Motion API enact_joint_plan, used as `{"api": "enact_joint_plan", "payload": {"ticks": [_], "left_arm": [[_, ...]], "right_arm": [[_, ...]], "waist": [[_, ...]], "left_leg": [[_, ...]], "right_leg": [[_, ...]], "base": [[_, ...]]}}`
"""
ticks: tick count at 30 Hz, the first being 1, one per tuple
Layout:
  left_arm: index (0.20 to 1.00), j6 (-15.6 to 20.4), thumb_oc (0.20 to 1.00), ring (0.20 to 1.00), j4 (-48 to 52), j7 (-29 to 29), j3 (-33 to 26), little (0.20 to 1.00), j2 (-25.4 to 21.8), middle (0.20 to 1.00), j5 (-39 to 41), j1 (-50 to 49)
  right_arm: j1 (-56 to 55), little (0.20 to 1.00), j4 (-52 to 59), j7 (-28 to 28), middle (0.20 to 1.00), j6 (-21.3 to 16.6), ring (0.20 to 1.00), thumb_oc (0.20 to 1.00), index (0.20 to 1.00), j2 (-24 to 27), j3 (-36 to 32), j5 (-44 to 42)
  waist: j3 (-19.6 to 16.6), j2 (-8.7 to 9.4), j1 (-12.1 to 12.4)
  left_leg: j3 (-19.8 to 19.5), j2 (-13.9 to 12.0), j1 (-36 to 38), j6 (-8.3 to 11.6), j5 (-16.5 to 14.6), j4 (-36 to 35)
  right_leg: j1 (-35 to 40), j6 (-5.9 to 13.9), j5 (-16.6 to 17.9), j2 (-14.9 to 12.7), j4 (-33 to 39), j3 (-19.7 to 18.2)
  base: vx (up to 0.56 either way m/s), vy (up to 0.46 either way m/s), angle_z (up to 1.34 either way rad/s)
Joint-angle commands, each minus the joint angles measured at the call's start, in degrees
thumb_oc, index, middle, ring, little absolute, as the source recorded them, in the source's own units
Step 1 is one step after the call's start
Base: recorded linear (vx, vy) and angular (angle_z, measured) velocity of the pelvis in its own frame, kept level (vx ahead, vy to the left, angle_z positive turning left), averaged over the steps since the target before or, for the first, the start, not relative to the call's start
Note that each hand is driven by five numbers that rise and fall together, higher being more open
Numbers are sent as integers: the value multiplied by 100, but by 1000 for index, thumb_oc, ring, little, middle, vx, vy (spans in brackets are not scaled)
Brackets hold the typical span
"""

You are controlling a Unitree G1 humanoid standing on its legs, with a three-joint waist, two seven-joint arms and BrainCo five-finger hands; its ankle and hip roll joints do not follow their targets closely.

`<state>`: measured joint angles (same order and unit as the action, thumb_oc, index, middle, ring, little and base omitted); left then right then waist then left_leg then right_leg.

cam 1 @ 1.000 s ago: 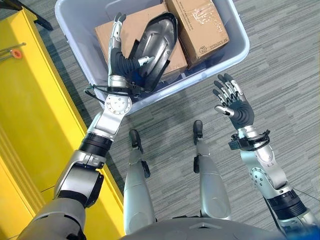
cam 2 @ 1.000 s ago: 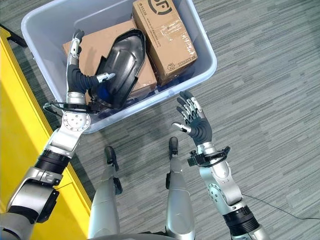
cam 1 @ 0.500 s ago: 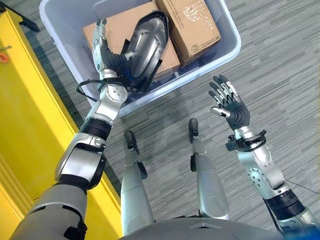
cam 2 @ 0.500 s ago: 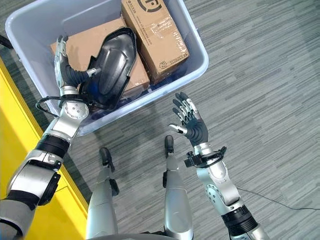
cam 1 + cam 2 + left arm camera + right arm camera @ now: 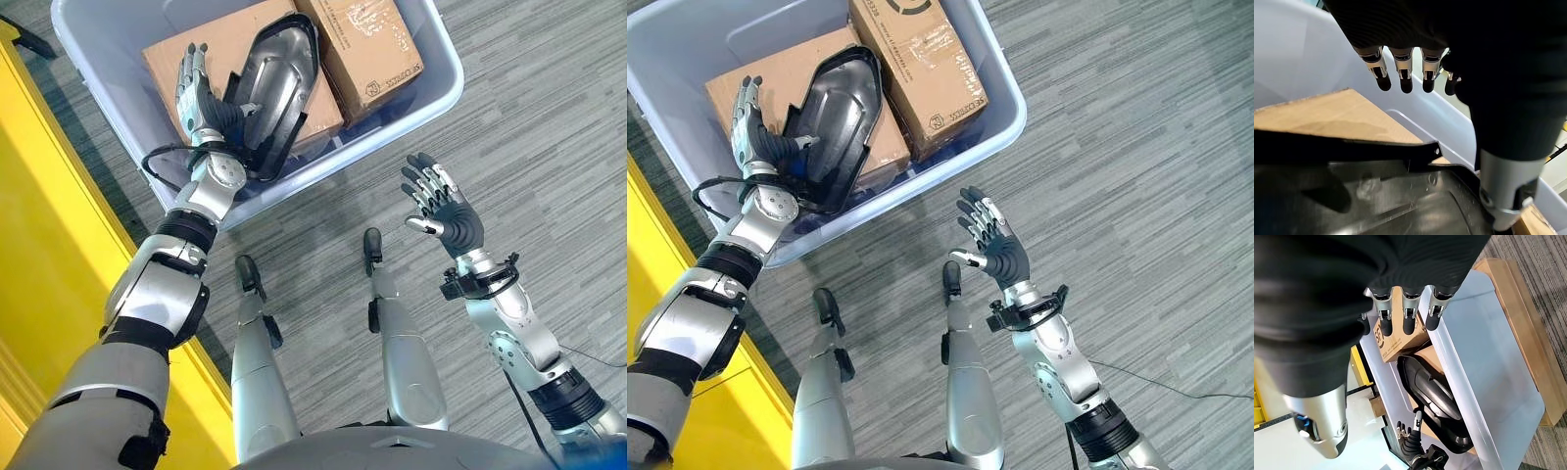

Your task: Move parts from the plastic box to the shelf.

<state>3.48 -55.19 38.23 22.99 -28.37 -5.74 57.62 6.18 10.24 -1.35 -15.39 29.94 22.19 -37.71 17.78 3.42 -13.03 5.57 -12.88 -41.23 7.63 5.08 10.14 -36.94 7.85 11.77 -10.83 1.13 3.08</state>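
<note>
**Black part in box, left hand on it, no grip yet**

Black moulded shell (image 5: 838,113) lying tilted on the flat carton (image 5: 774,83), inside the plastic box (image 5: 1004,122). Second carton (image 5: 918,59) just beside it, toward the far right wall. Still in the box; nothing on the way to the shelf. Yellow structure (image 5: 59,264) running along the robot's left, probably the shelf, not certain.

Left hand (image 5: 759,137) reaching in over the near wall: fingers straight and relaxed above the carton, thumb lying across the shell's near rim. Wrist view (image 5: 1400,81) confirms fingers extended, clear of the rim, not wrapped round anything. Reads as lined up for a pinch on the rim, thumb one side, fingers to come the other.

Right hand (image 5: 446,211) up over the floor, just outside the near wall, palm toward the box, fingers spread, empty. Likely just held clear, though the shell looks long and awkward for one hand.

Judgement: early in task. Next: close left on the rim, lift with left alone. Risk: shell pivoting or snagging on the cartons on lift.
</note>
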Motion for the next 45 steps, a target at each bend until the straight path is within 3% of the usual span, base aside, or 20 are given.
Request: {"api": "enact_joint_plan", "payload": {"ticks": [1,9,14,18,19,20,45], "left_arm": [[1000,1,1000,1000,-690,-81,-3,1000,-73,1000,110,574],[1000,-165,1000,1000,-1225,-166,-80,1000,-6,1000,326,687],[1000,-68,1000,1000,-1789,-224,-828,1000,-58,1000,1703,648],[1000,-87,1000,1000,-2035,-350,-1120,1000,-163,1000,2233,653],[442,-101,442,442,-2114,-421,-1174,442,-205,442,2340,622],[200,-118,200,200,-2148,-469,-1198,200,-234,200,2363,574],[200,-212,200,200,-2087,-686,-726,200,-240,200,1345,316]], "right_arm": [[141,1000,457,55,1000,-367,1000,1000,1000,348,-267,-176],[98,1000,538,90,1000,-359,1000,1000,1000,411,-225,-248],[77,1000,595,78,1000,-324,1000,1000,1000,436,-115,-330],[40,1000,617,48,1000,-287,1000,1000,1000,458,-74,-384],[17,1000,647,52,1000,-266,1000,1000,1000,476,-66,-412],[-14,1000,668,62,1000,-249,1000,1000,1000,501,-75,-433],[-284,1000,773,324,1000,-268,1000,1000,1000,594,-251,-480]], "waist": [[58,-75,-26],[143,-82,-45],[198,-69,-23],[230,-66,-27],[247,-64,-28],[253,-61,-27],[33,-62,-146]], "left_leg": [[-115,-179,150,133,-193,66],[-95,-184,90,117,-174,77],[-95,-196,31,102,-197,125],[-103,-209,-22,106,-203,154],[-99,-216,-56,106,-206,166],[-100,-208,-87,103,-208,178],[-82,-259,-186,105,-268,281]], "right_leg": [[-134,265,-584,-495,-831,-254],[-219,256,-582,-485,-865,-274],[-274,247,-587,-475,-897,-283],[-312,245,-589,-474,-908,-285],[-338,242,-592,-472,-918,-284],[-371,235,-594,-461,-930,-286],[-550,200,-611,-375,-1046,-348]], "base": [[0,0,0],[0,0,0],[1,-5,-1],[0,0,0],[0,0,0],[0,0,0],[0,1,-1]]}}
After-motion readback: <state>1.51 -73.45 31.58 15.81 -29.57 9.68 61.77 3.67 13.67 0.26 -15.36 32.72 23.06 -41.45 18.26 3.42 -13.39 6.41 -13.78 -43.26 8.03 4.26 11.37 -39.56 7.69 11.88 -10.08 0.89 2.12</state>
